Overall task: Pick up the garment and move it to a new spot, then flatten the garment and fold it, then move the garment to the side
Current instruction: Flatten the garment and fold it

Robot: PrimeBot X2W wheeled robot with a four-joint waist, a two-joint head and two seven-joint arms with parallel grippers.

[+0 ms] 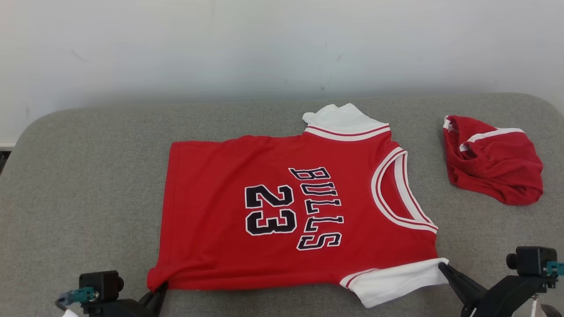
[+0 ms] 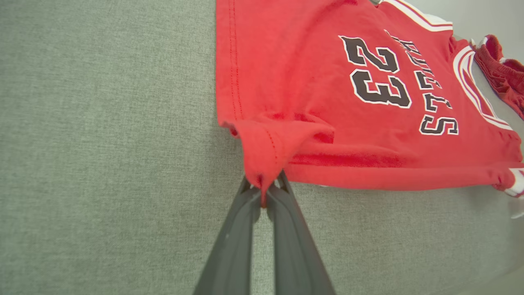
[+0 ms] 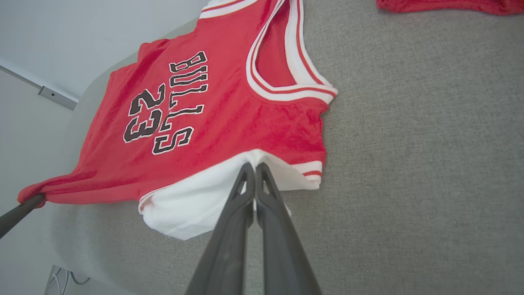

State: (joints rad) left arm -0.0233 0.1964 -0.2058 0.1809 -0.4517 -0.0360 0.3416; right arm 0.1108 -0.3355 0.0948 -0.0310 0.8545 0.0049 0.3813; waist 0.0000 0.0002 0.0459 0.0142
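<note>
The garment is a red jersey with white sleeves, black "BULLS 23" lettering and a white-trimmed neck, lying spread on the grey padded table, neck toward the right. My left gripper is shut on its near hem corner, where the red cloth bunches between the fingers. My right gripper is shut on the near white sleeve, its tips pinching the sleeve's edge. The left gripper's dark finger also appears at the right wrist view's left edge.
A second red garment with white trim lies crumpled at the table's right. A pale wall runs behind the table. Bare grey surface lies to the left of the jersey and along the near edge.
</note>
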